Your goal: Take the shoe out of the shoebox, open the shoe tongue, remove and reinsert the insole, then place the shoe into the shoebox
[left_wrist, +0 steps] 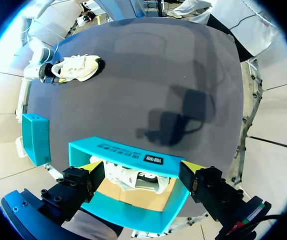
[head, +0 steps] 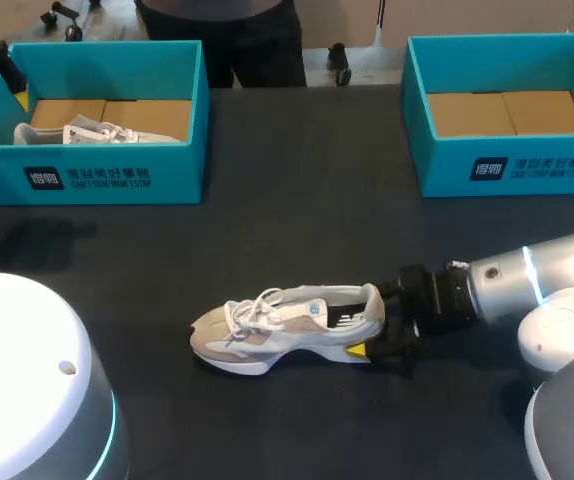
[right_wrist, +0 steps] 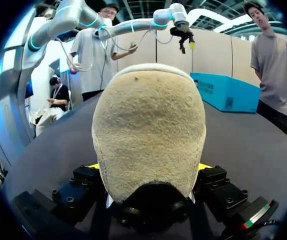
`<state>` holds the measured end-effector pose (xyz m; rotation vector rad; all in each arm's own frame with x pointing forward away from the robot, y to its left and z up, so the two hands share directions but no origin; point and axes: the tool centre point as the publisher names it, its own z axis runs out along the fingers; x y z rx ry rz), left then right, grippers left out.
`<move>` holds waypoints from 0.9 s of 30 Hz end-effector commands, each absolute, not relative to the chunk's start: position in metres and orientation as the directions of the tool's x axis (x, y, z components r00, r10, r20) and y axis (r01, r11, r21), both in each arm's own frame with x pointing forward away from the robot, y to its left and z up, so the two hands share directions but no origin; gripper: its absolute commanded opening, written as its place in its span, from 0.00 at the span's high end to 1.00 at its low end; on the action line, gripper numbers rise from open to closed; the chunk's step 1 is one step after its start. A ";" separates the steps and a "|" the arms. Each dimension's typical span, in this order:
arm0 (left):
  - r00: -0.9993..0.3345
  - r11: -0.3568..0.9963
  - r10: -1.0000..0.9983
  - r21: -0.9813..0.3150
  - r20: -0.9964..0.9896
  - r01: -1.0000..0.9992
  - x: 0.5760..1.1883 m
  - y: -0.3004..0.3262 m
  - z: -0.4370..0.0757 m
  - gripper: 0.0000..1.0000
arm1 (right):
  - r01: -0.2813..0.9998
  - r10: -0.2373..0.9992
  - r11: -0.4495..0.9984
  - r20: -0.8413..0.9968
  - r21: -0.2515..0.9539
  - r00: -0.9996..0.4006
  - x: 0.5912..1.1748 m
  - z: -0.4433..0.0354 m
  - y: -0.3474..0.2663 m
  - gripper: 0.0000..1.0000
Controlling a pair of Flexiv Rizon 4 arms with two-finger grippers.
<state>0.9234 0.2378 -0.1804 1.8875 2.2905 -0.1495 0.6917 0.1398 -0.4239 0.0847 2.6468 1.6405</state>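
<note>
Right claw (head: 375, 322) is pinching the heel of the shoe (head: 287, 325), which is sitting upright on the table (head: 297, 230), out in the open. It's looking light with a soft upper, so I'm guessing the stiffer heel is the safest grab. Left claw (left_wrist: 141, 167) is hanging spread over the left shoebox (head: 107, 175), second shoe (head: 87, 132) inside, nothing blocking

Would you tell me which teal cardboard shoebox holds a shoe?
The left teal cardboard shoebox holds a white lace-up sneaker; the right shoebox shows only brown cardboard.
</note>
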 end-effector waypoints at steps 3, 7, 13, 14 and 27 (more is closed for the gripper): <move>-0.184 0.194 0.964 0.036 -0.192 0.980 0.922 0.238 -0.180 0.00 | 0.031 0.063 0.445 0.004 0.895 -0.998 0.692 -0.427 0.143 1.00; -0.184 0.194 0.964 0.036 -0.192 0.980 0.922 0.238 -0.180 0.00 | 0.031 0.063 0.445 0.004 0.895 -0.998 0.692 -0.427 0.143 1.00; -0.308 0.322 0.931 0.045 -0.195 0.946 0.914 0.231 -0.173 0.00 | 0.031 0.063 0.445 0.004 0.895 -0.998 0.692 -0.427 0.143 1.00; -0.339 0.352 0.919 0.035 -0.200 0.935 0.912 0.230 -0.169 0.00 | 0.031 0.063 0.445 0.004 0.895 -0.998 0.692 -0.427 0.143 1.00; -0.737 0.747 0.662 0.038 -0.136 0.664 0.892 0.207 -0.163 0.00 | 0.031 0.063 0.445 0.004 0.895 -0.998 0.692 -0.427 0.143 1.00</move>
